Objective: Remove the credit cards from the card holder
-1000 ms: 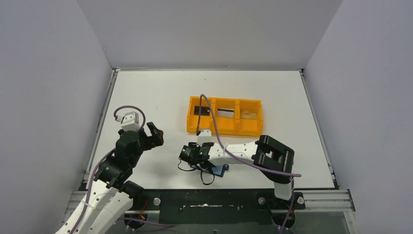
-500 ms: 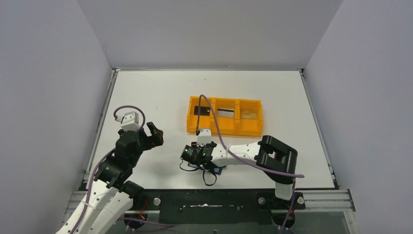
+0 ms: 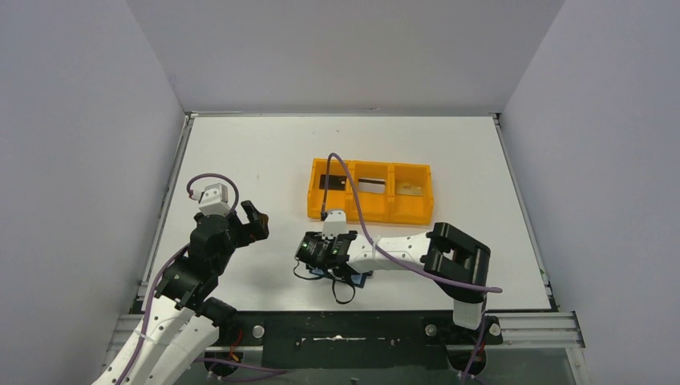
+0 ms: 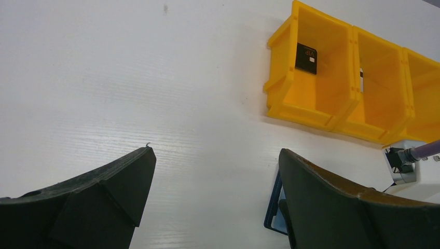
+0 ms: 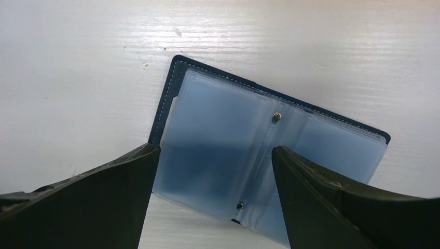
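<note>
The card holder lies open and flat on the white table, navy outside with pale blue translucent sleeves and a centre fold with small studs. No card shows in the sleeves facing me. My right gripper is open and hovers just above it, one finger over its left half, the other right of the fold. In the top view the right gripper covers most of the card holder. A black card, a second card and a pale beige card lie in the tray. My left gripper is open and empty.
The orange three-compartment tray stands behind the right gripper; it also shows in the left wrist view with the black card. A purple cable arches from the right wrist over the tray. The left gripper faces bare table.
My right gripper has shifted slightly up over the card holder. The left arm has not moved.
</note>
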You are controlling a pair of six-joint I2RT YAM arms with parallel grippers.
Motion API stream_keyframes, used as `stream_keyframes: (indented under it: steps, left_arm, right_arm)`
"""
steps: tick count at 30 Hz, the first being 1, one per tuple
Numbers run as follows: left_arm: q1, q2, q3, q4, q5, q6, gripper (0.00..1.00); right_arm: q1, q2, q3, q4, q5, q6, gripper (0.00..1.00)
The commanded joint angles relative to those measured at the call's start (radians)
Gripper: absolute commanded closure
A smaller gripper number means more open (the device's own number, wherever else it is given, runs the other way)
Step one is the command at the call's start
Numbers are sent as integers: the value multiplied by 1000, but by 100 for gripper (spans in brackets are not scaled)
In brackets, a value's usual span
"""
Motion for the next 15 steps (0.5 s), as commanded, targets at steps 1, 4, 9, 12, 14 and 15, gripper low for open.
stream_keyframes:
  steps: [1,4,9,12,14,15]
  left_arm:
    - [7,-4,30,27,7,-3,9]
    - [7,-3,30,27,8,-3,9]
    - [8,-3,30,27,8,-3,9]
    - [9,-6,29,26,4,-4,9]
    - [9,-6,29,26,4,-5,10]
    - [9,-7,30,26,4,-5,9]
  right_arm:
    - [-1,-9,51,-4,29,17,17]
    - [-9,22,71,-13,10,18,17]
    - [-19,95,104,-74,-18,47,19]
    - [-11,111,96,-91,-28,69,24]
    - [-7,106,76,-86,-23,76,29]
    - [-7,100,69,-79,-23,73,30]
